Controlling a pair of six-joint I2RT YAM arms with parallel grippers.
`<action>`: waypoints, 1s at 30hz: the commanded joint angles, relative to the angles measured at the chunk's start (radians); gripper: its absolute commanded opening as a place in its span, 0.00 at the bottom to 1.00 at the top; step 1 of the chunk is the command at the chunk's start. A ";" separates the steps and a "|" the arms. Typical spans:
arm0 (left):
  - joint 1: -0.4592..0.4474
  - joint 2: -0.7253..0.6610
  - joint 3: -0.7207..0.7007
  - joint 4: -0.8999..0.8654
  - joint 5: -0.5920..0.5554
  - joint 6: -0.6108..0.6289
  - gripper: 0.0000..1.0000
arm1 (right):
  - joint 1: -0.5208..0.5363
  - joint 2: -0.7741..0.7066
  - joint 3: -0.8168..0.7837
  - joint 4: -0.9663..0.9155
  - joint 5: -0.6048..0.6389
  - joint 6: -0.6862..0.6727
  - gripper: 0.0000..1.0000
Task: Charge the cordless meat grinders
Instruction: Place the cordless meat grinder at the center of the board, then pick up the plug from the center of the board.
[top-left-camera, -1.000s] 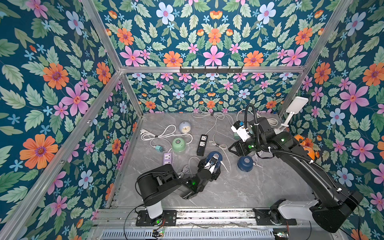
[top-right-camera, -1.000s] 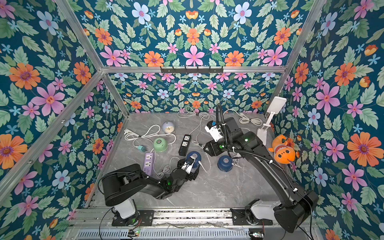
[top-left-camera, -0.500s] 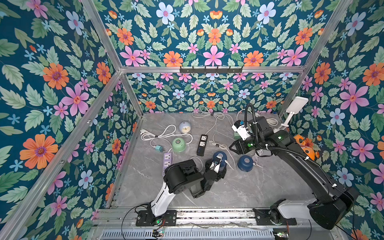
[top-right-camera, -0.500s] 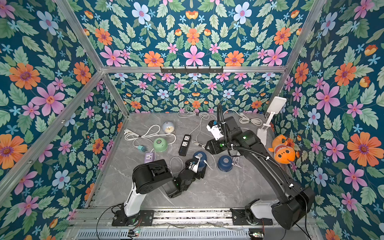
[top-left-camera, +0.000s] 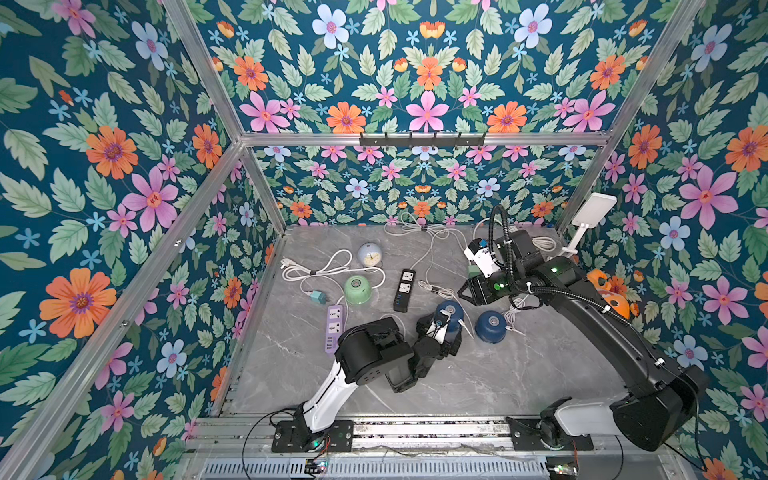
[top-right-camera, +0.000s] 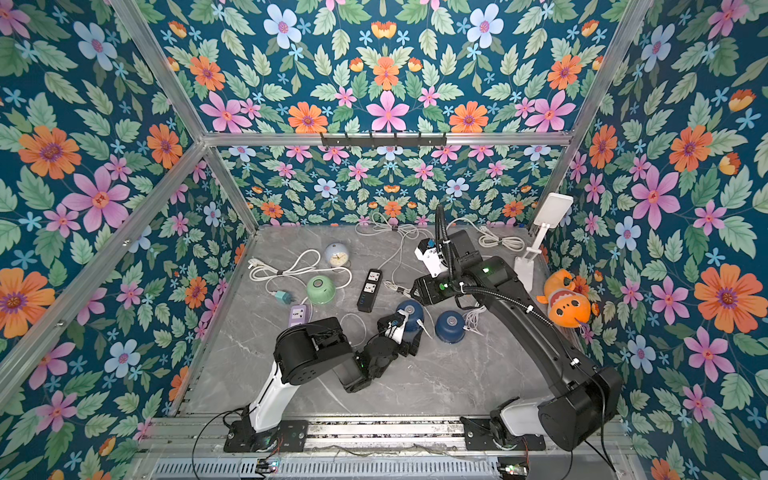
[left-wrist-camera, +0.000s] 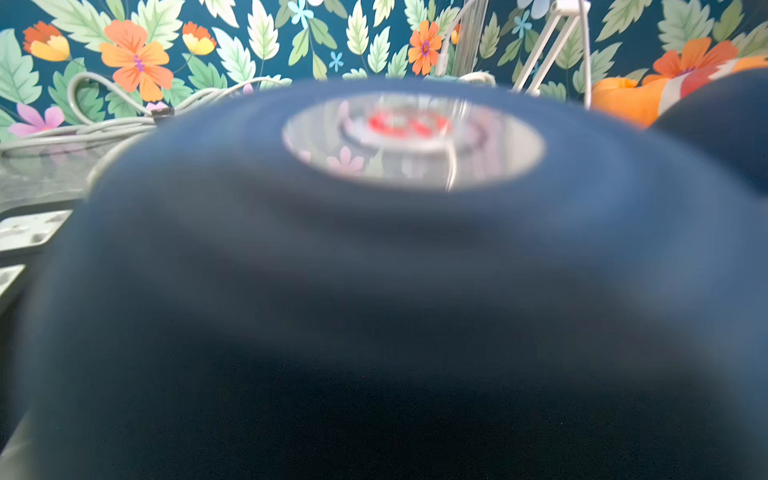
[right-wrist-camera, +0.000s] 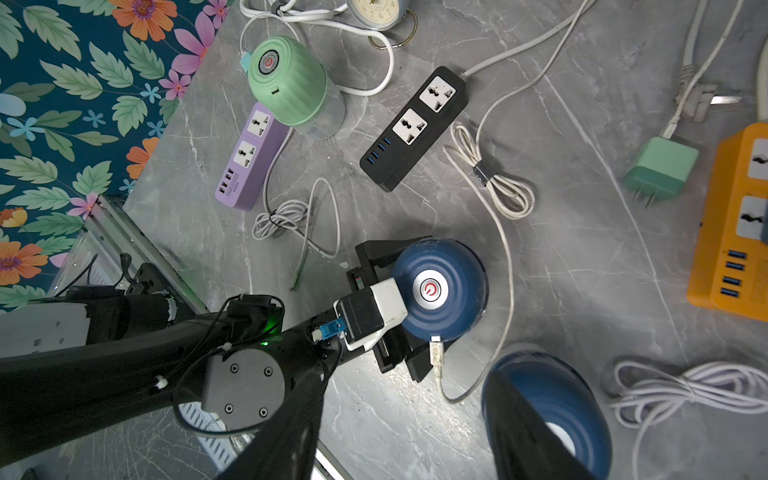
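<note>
Left gripper (right-wrist-camera: 424, 307) lies low near the middle of the bench (right-wrist-camera: 582, 291), jaws spread wide either side of a navy grinder (right-wrist-camera: 453, 316), apparently to steady it for the white cable (right-wrist-camera: 435, 357) at its side port; right gripper (top-left-camera: 464, 296) hovers nearby, its jaws part open.

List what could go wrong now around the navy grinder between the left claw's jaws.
1. The plug seems seated in the grinder's side, close against the left claw; pulling back could knock it out.
2. The cable lies in a slack loop between this grinder and the other navy grinder; an arm might snag it and tug the plug.
3. The left wrist view shows only the blurred grinder, so it cannot check the plug.
</note>
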 joint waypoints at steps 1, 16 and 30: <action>-0.002 -0.042 -0.056 0.022 -0.037 -0.022 1.00 | 0.000 0.004 0.005 0.036 -0.029 0.010 0.69; -0.047 -0.171 -0.157 0.018 -0.099 -0.017 1.00 | 0.001 0.012 0.018 0.078 -0.009 0.036 0.75; -0.102 -0.342 -0.333 -0.052 -0.208 -0.144 0.97 | -0.156 0.224 0.138 0.164 0.050 0.169 0.65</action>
